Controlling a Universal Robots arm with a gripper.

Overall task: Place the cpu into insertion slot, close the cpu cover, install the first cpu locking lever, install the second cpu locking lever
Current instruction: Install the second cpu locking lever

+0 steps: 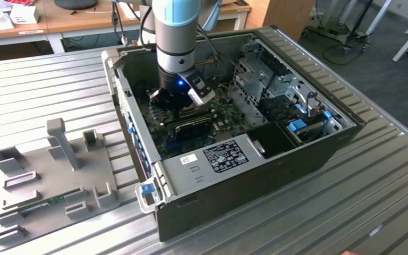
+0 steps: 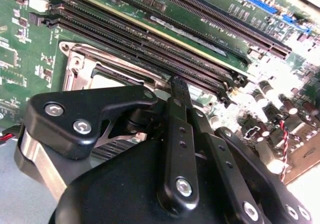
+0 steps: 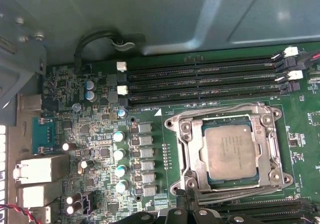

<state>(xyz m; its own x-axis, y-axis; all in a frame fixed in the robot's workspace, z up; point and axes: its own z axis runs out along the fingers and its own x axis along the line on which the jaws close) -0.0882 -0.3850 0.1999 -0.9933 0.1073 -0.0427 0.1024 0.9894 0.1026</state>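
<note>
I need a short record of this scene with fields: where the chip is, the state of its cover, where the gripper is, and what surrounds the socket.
chip: square silvery-tan metal-topped cpu lies in the insertion slot
cover: thin shiny metal cpu cover lies flat, framing the chip
gripper: black gripper hangs over the socket's edge, holding nothing
surroundings: long black memory slots beside the socket on the green circuit board
housing: open grey computer case

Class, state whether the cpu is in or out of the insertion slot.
In: the cpu lies flat inside the insertion slot, framed by the cpu cover.
</note>
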